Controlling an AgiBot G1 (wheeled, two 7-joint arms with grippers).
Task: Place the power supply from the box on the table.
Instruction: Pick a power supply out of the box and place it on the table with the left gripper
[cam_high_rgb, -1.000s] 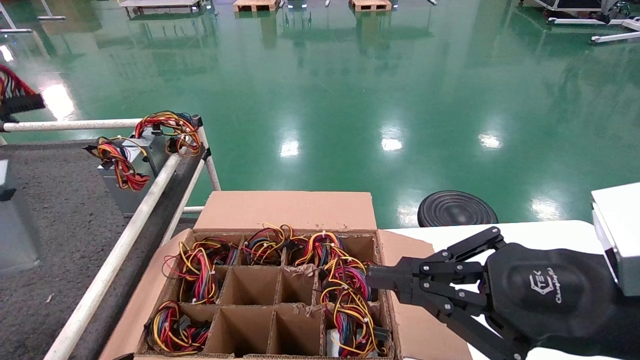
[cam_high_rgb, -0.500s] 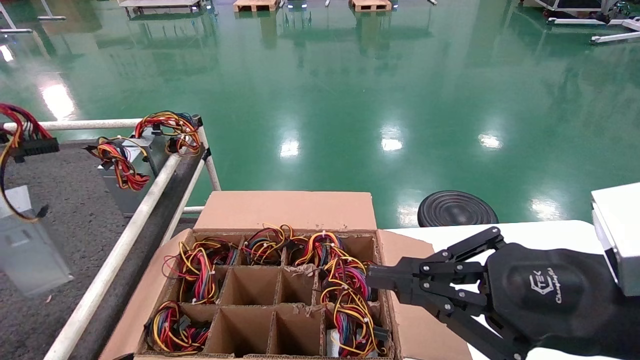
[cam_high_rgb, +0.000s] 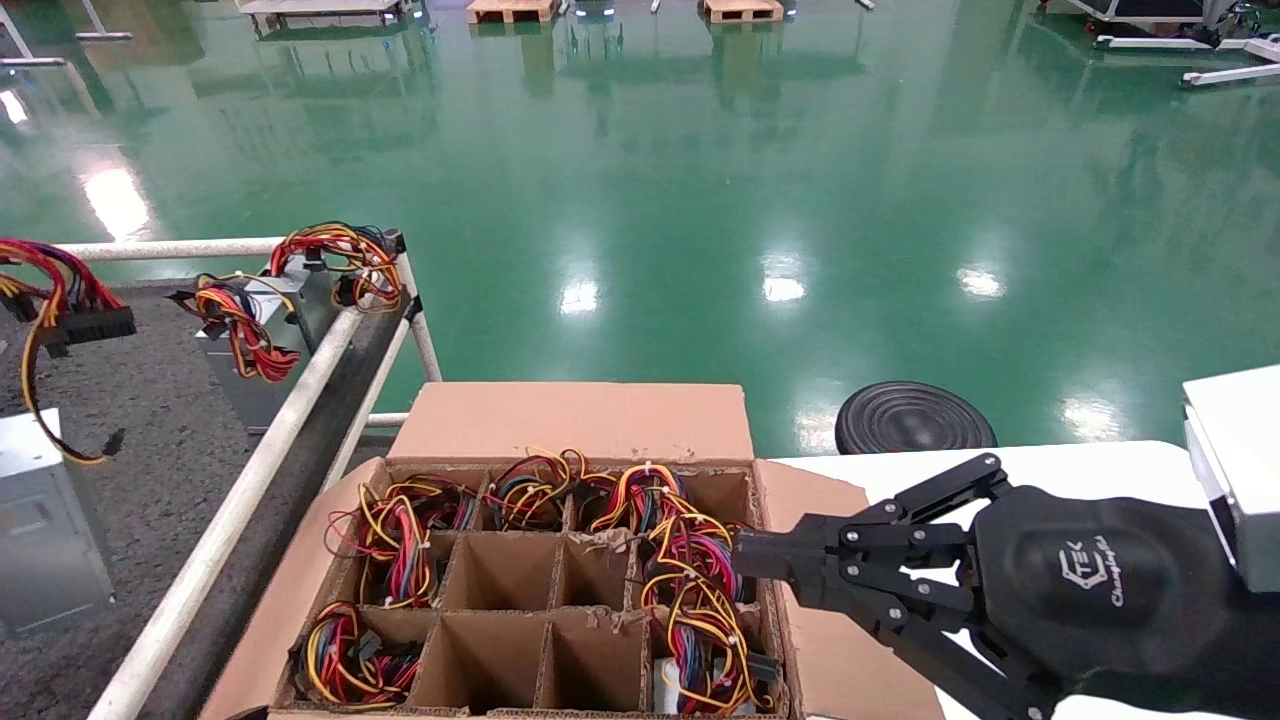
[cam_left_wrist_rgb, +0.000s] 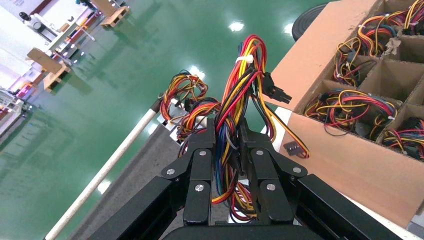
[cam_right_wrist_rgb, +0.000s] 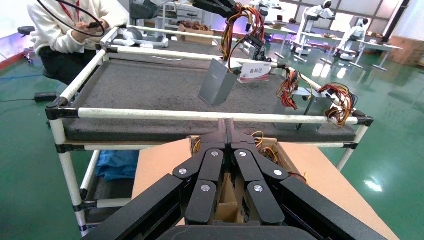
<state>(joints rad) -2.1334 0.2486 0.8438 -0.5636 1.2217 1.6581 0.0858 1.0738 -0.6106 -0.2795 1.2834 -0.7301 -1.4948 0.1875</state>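
The power supply (cam_high_rgb: 45, 520), a silver-grey metal box, hangs tilted at the far left over the table (cam_high_rgb: 150, 400), a dark grey carpet. In the right wrist view the power supply (cam_right_wrist_rgb: 217, 87) has its low corner at the carpet; I cannot tell whether it touches. My left gripper (cam_left_wrist_rgb: 226, 127) is shut on its red, yellow and black wire bundle (cam_left_wrist_rgb: 240, 75), above the unit. The box (cam_high_rgb: 560, 600), a brown carton with a divider grid, holds more wired units. My right gripper (cam_high_rgb: 745, 565) is shut and parked over the box's right edge.
Two other wired power supplies (cam_high_rgb: 265, 330) stand at the table's far corner by the white rails (cam_high_rgb: 250, 490). A black disc (cam_high_rgb: 915, 420) lies on the green floor behind a white tabletop (cam_high_rgb: 1050, 460). A seated person (cam_right_wrist_rgb: 70, 30) is beyond the table.
The hanging power supply and its wire bundle have come lower and shifted right into view over the carpet. The right arm has not moved.
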